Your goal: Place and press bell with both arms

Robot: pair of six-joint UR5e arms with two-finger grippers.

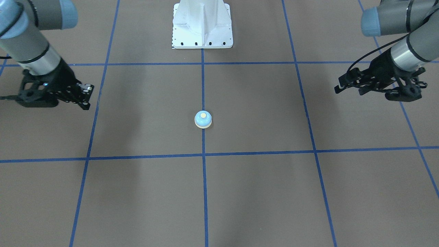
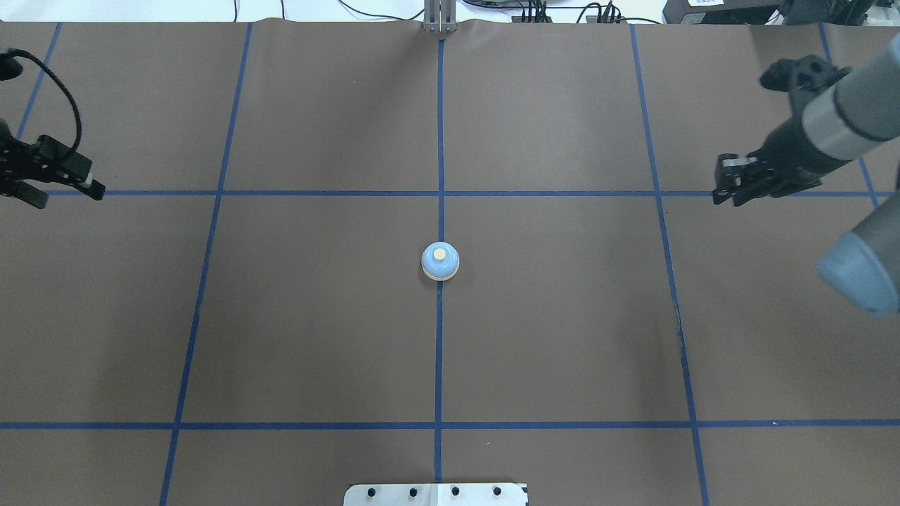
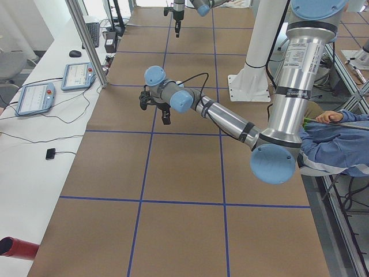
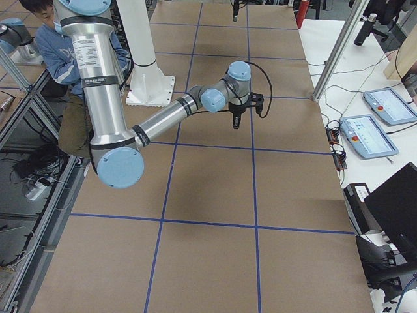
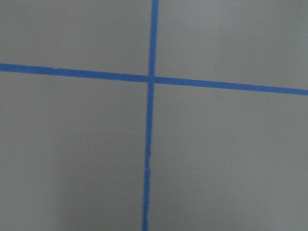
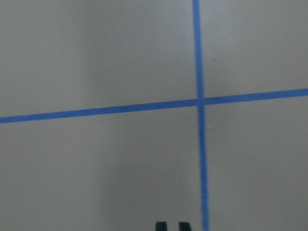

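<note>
The bell (image 1: 203, 119), a small light-blue dome with a cream base and cream button, stands upright on the centre blue tape line; it also shows in the overhead view (image 2: 440, 261). Both arms are far from it. My left gripper (image 1: 339, 85) hovers out at the table's left side (image 2: 67, 193), and its fingers look spread open and empty. My right gripper (image 1: 86, 99) hovers at the table's right side (image 2: 724, 188). Its fingertips (image 6: 161, 226) sit close together, shut on nothing. Neither wrist view shows the bell.
The brown table (image 2: 316, 316) is marked with blue tape grid lines. The white bolted pedestal (image 1: 202, 27) stands at the robot's side of the table. Tablets and cables (image 3: 34, 98) lie on the far bench. A seated person (image 4: 52, 39) is beside the table.
</note>
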